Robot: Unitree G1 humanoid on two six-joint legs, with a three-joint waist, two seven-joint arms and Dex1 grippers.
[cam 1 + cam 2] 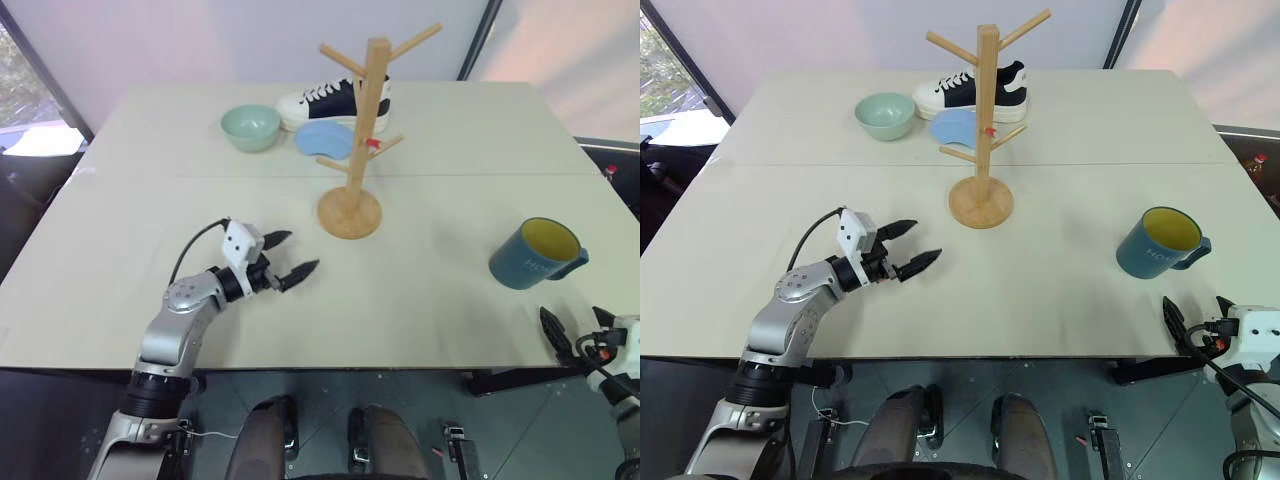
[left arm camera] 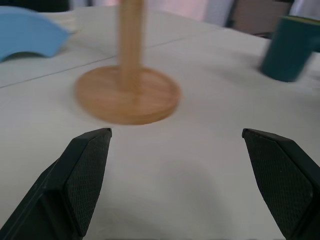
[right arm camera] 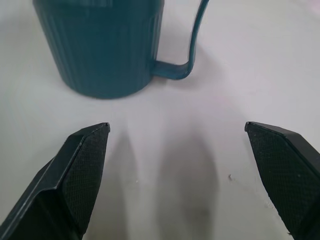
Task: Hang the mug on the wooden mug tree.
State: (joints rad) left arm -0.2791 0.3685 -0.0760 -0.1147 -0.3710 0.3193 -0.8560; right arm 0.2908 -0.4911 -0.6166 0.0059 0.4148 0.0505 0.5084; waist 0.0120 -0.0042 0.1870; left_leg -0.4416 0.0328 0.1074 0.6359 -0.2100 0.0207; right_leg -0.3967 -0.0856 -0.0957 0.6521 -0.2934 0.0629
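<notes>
Though sharp nearby, mug [image 2: 290,47] blurred, rim cropped

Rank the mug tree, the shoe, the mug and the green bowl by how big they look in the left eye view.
1. mug tree
2. shoe
3. mug
4. green bowl

The mug sits nearer the camera than the bowl, so those two are unsure.
</notes>
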